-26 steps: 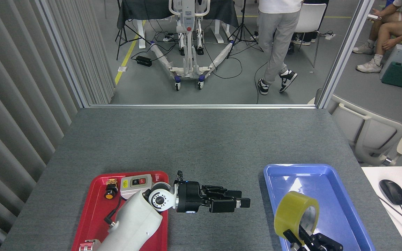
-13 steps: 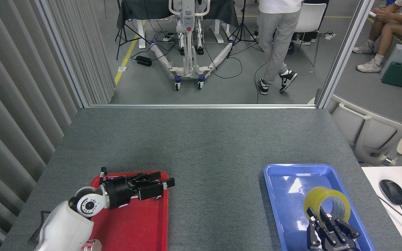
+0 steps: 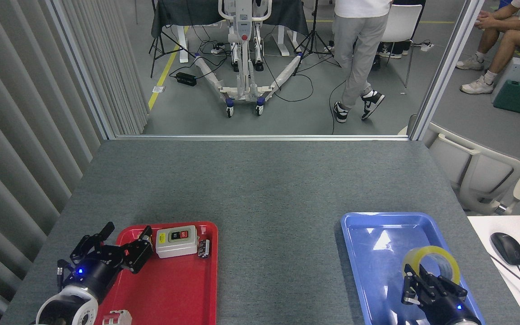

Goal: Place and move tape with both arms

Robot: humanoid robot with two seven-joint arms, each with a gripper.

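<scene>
The tape (image 3: 432, 261), a translucent yellow roll, rests tilted in the blue tray (image 3: 368, 234) towards its near right side. My right gripper (image 3: 429, 285) comes up from the bottom edge. Its black fingers (image 3: 410, 282) clasp the roll's near wall and hide it. My left gripper (image 3: 122, 241) hovers over the far left corner of the red tray (image 3: 174, 289). It is open, with nothing between its fingers, and a blue light glows on its body.
In the red tray lie a grey switch box (image 3: 176, 241), a small dark cylinder (image 3: 203, 248) and a white and red part (image 3: 116, 318). A mouse (image 3: 507, 248) sits on the white desk at right. People are on the floor beyond the table's far edge.
My left gripper swung back from the table's middle to the red tray's left corner, uncovering the switch box. My right gripper carried the tape rightwards and down into the blue tray.
</scene>
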